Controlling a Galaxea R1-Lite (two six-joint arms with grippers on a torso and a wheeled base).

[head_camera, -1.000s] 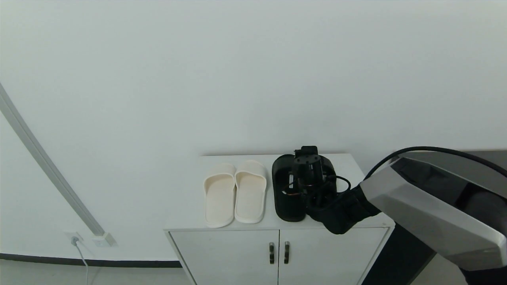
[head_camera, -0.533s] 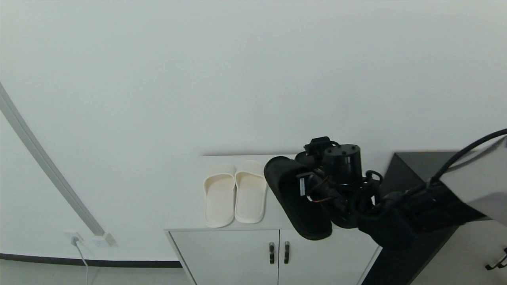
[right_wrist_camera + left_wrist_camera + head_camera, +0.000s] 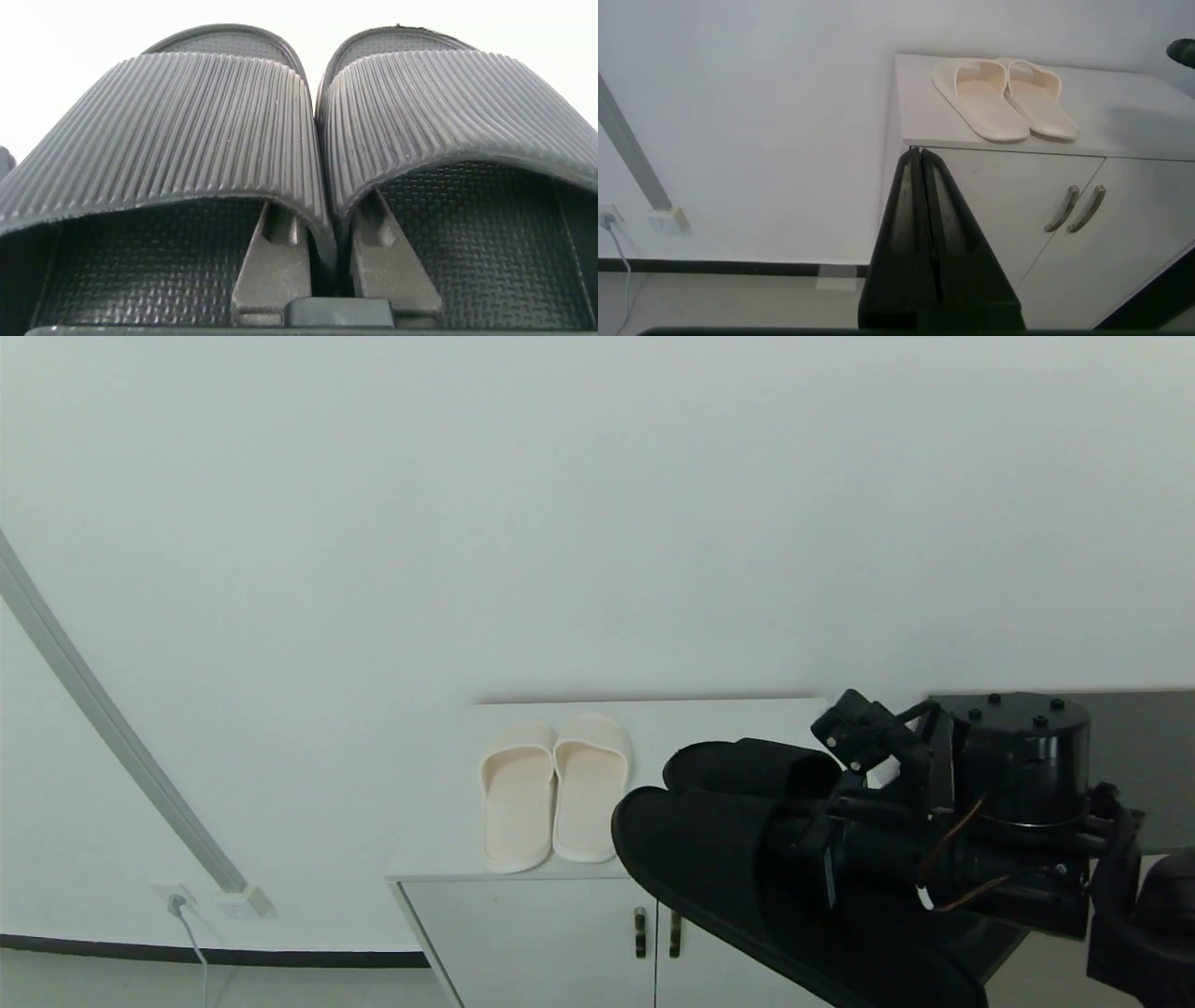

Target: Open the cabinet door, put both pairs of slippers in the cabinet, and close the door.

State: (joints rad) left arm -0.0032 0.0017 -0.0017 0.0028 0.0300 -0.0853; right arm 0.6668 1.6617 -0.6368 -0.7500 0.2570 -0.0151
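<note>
1. Though its two doors (image 3: 523, 933) are shut, the white cabinet (image 3: 719, 719) carries footwear on its flat top. Its lower part is cut off by the head view's edge.
2. Right arm (image 3: 1027, 775) comes in low from the robot's right with its wrist turned sideways. It sets the right gripper (image 3: 826, 831) in front of the cabinet's right half, clear of the top.
3. Its jaws grip the black slippers (image 3: 709, 845) as a pair. One finger (image 3: 271, 266) lies inside each slipper under the strap, pinching the two inner walls together. Straps are ribbed rubber and the footbeds are finely dimpled. The pair hangs in the air, toes toward the robot's left, and the nearer slipper is cut off at the bottom edge.
4. Cream slippers (image 3: 555, 793), smooth and rounded, lie side by side and touching on the left half of the cabinet top.
5. Left gripper (image 3: 920, 163) points toward the cabinet's left corner, its jaws closed together on nothing.
6. Two dark bar handles (image 3: 640, 931) sit just beside each other at the door seam.
</note>
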